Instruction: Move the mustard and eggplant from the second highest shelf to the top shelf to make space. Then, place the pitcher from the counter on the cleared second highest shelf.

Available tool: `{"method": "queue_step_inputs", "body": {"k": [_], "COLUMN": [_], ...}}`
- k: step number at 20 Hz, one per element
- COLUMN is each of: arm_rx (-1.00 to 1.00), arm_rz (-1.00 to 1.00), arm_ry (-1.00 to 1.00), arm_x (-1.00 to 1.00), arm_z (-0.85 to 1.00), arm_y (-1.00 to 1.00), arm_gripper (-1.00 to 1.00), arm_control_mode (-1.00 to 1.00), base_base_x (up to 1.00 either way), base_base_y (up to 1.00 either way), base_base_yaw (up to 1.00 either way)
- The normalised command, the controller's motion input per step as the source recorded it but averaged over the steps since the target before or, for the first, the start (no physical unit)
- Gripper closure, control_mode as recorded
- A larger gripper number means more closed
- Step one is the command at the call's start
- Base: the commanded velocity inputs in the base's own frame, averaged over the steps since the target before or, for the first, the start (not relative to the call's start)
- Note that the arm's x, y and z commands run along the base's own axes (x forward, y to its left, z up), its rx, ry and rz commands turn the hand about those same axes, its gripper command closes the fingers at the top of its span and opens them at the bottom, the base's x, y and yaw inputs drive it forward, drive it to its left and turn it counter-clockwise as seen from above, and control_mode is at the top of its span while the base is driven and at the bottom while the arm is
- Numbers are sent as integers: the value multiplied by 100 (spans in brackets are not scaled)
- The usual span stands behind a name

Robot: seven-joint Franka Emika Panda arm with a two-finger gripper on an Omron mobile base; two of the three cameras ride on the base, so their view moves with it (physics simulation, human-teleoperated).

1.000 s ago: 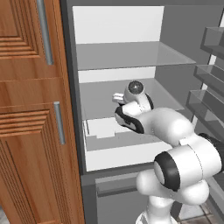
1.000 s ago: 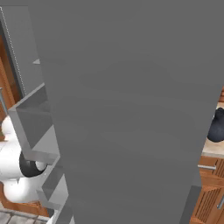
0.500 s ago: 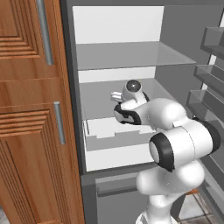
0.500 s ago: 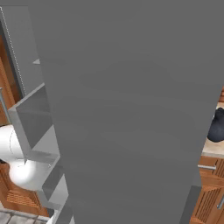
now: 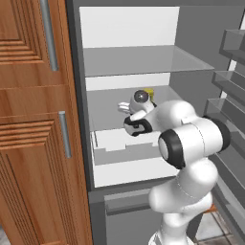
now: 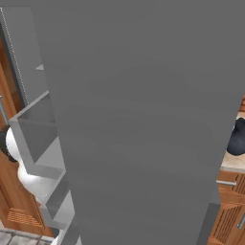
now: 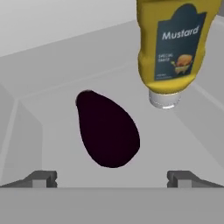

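Since a second ago the arm has pushed further into the fridge: its elbow has swung up and forward, and the hand has gone deeper over the second highest shelf (image 5: 103, 107), with the base itself staying put.

The gripper (image 7: 111, 178) stands wide open and holds nothing; its two dark fingertips (image 7: 40, 179) sit well apart, with the eggplant (image 7: 108, 129) lying just beyond the gap between them and not touching either. The eggplant is a dark purple oval resting flat on the second highest shelf, narrow end pointing away from the hand. Beside it, nearer the back of the shelf, stands the mustard (image 7: 174, 46), cap down on the glass, label facing the hand; a strip of bare shelf separates it from the eggplant. From the left base view the mustard (image 5: 149, 92) shows as a yellow sliver behind the wrist.

Bare glass lies on the side of the eggplant away from the mustard, out to the grey side wall. Above, the top shelf (image 5: 143, 60) is a wide thin pane. A white bin (image 5: 125, 147) sits under the second highest shelf.

The arm reaches level from a bent elbow, hand pointing inward. Off past the fridge door (image 6: 143, 119), the pitcher (image 6: 237, 138) rests on the counter (image 6: 233, 164)
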Motion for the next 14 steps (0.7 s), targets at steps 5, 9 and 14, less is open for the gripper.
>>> {"method": "queue_step_inputs", "body": {"k": [5, 9, 14], "arm_rx": [0, 0, 0], "arm_rz": [0, 0, 0], "arm_ry": [0, 0, 0], "arm_x": [31, 26, 22], "arm_z": [-18, -15, -14], "arm_y": [3, 0, 0], "arm_gripper": [-100, -100, -100], "arm_control_mode": [-100, -100, -100], "base_base_x": [0, 0, 0], "base_base_y": [0, 0, 0], "base_base_yaw": [0, 0, 0]}}
